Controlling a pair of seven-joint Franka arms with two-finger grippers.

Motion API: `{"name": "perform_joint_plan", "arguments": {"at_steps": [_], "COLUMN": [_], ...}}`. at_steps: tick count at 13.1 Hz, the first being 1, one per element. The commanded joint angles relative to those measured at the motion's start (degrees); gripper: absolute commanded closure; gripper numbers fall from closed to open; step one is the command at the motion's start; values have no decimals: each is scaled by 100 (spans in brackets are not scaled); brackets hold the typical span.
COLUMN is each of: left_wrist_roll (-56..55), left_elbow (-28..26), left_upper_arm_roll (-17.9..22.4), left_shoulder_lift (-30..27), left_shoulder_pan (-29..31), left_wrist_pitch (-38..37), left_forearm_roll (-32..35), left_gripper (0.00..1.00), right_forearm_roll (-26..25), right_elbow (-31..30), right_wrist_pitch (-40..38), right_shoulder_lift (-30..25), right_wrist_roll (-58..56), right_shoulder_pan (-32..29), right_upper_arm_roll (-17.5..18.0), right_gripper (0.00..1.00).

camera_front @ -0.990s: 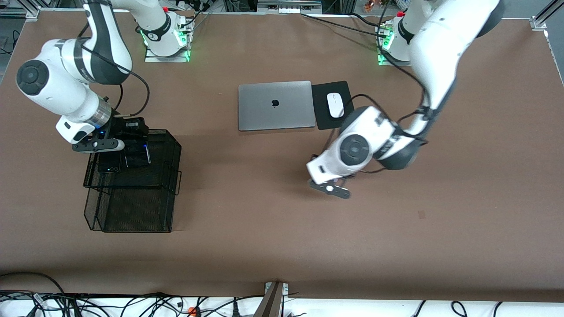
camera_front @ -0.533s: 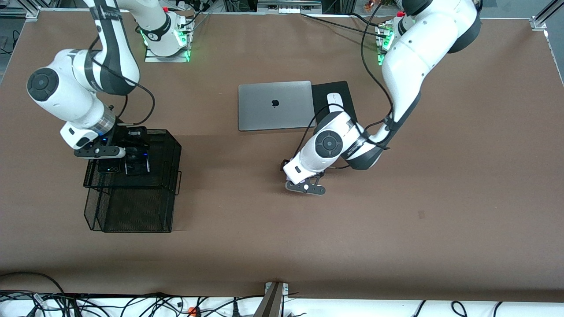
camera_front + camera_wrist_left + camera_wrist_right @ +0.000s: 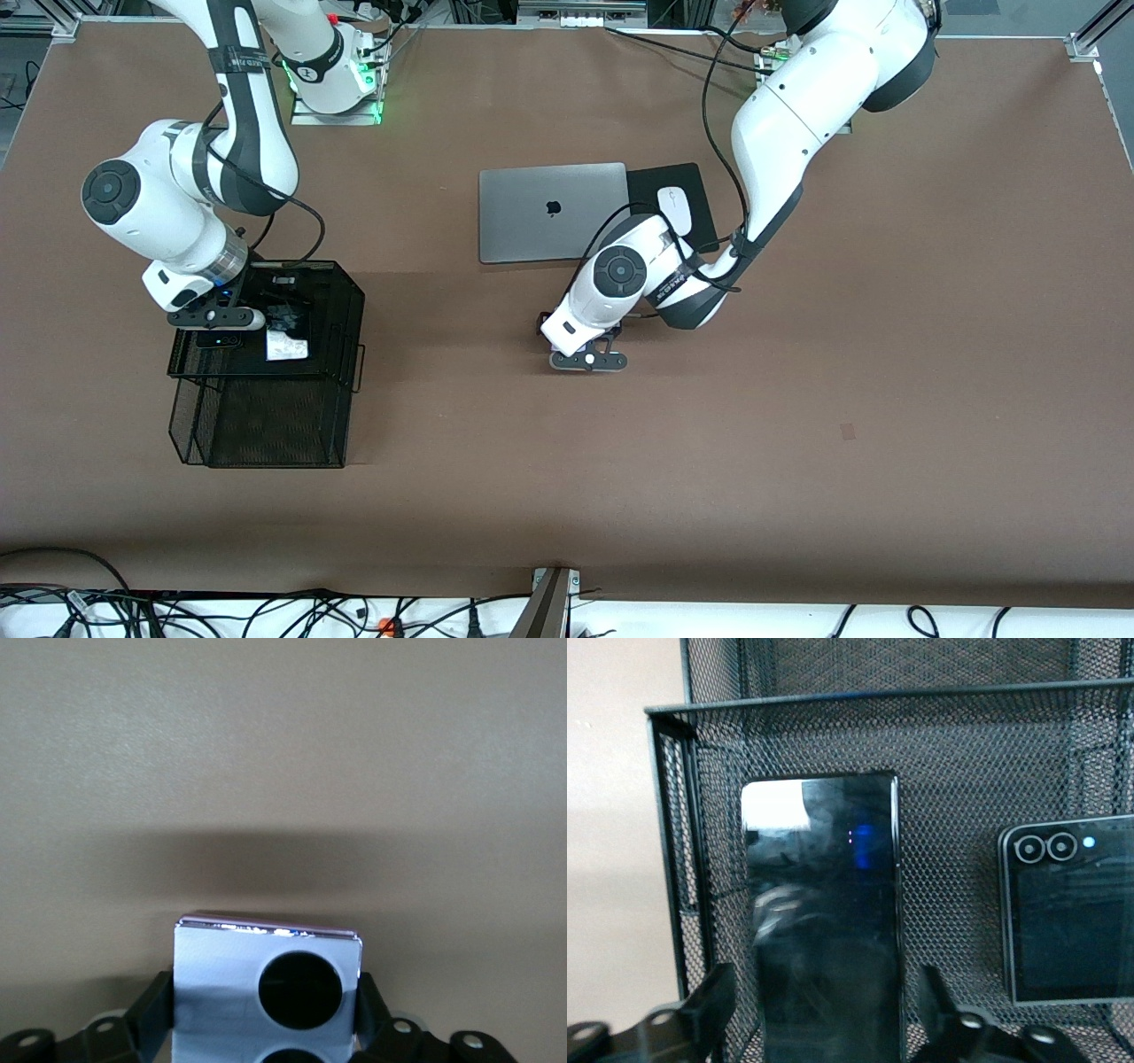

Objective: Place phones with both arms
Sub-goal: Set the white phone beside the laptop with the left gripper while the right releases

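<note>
My right gripper (image 3: 282,312) is open over the upper tier of a black mesh tray (image 3: 353,306). In the right wrist view its fingers (image 3: 716,997) stand apart on both sides of the long slim black phone (image 3: 824,904), which lies flat on the mesh (image 3: 948,771). This phone shows a white glare in the front view (image 3: 286,347). The small squarish black phone (image 3: 1072,912) lies beside it in the same tier (image 3: 217,340). My left gripper (image 3: 571,338) is over bare table, open around the lavender-white phone (image 3: 221,983); its fingers (image 3: 152,1010) stand at the phone's sides.
A grey laptop (image 3: 551,211) lies near the table's middle, with a white mouse (image 3: 675,211) on a black pad (image 3: 664,177) beside it. The tray's lower tier (image 3: 266,425) sticks out toward the front camera. Cables run along the front edge.
My left arm has carried the lavender-white phone toward the right arm's end of the table. My right hand has shifted over the tray, and the long phone now shows beside it.
</note>
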Motion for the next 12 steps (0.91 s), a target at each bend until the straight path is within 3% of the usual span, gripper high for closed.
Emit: {"name": "perform_joint_plan", "arguments": {"at_steps": [1,2,4,7,9,12], "left_wrist_roll": [-139,-112,-42,649,1474,2504], "left_elbow": [61,26,87,87,87,78], "left_upper_arm_roll": [91,82,64,47,47,47], "left_shoulder_lift": [-238,-422,-870,-1521,-1960,-2663], "left_shoulder_pan": [-21,118,417,1084,1664,2429], "left_wrist_pitch": [-107,-334,-1517,-2688,-3130,-3814], "left_forearm_roll": [-59,-68,-16,-15,-59,-59], "left_gripper": [0,0,0,0,0,0], "right_forearm_roll": [184,184,184,114,62,-44], "right_elbow": [247,300,484,1343,1907,2505], "right_wrist_pitch": [-89,-98,-307,-1570,-2257,-2558], "right_shoulder_lift": [86,77,42,86,104,401], "right_wrist_roll": [-139,-156,-148,-77,-16,887], "right_shoulder_pan": [-51,-60,-51,-156,-305,-236], "right_upper_arm_roll": [12,3,-5,-128,-129,-59], "right_gripper": [0,0,0,0,0,0]}}
